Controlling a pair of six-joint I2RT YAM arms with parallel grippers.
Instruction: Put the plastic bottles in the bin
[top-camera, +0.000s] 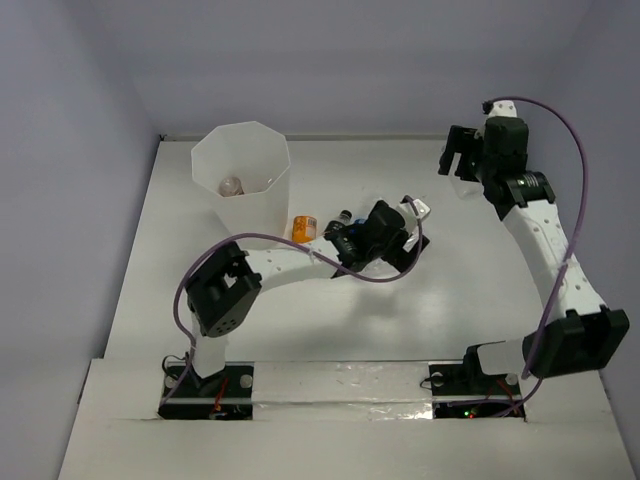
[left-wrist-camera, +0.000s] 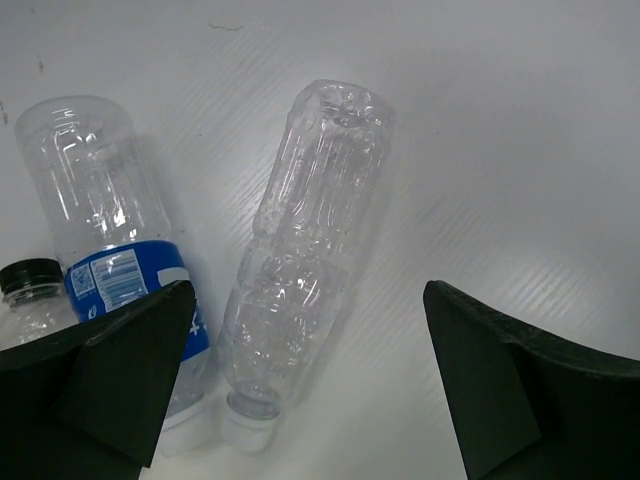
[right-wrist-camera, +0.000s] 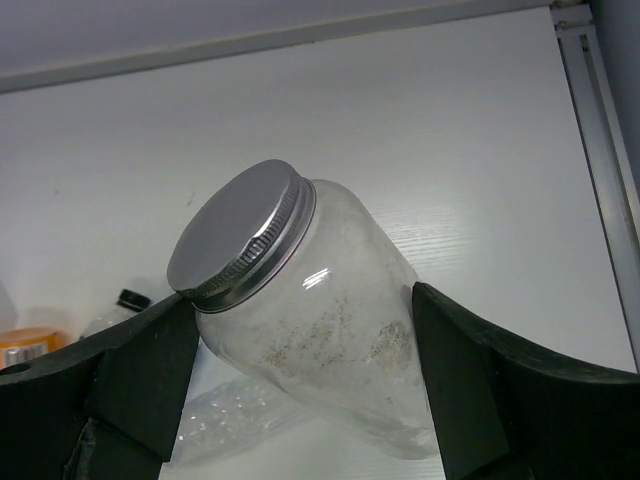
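In the left wrist view, the long clear bottle (left-wrist-camera: 310, 260) lies on the white table between my left gripper's (left-wrist-camera: 310, 385) open fingers, touching neither. The blue-labelled bottle (left-wrist-camera: 110, 255) and the black-capped bottle (left-wrist-camera: 30, 290) lie at its left. My left gripper (top-camera: 390, 228) hovers mid-table, and the orange bottle (top-camera: 303, 228) lies beside the bin (top-camera: 268, 160). My right gripper (right-wrist-camera: 305, 370) is shut on the squat clear bottle (right-wrist-camera: 320, 320), which has a silver lid and is tilted; it is held up at the back right (top-camera: 460, 165).
A small bottle (top-camera: 232, 186) lies inside the bin. In the right wrist view the orange bottle (right-wrist-camera: 25, 345) and a black cap (right-wrist-camera: 130, 298) show far below at the left. The table's back wall is close behind the right gripper.
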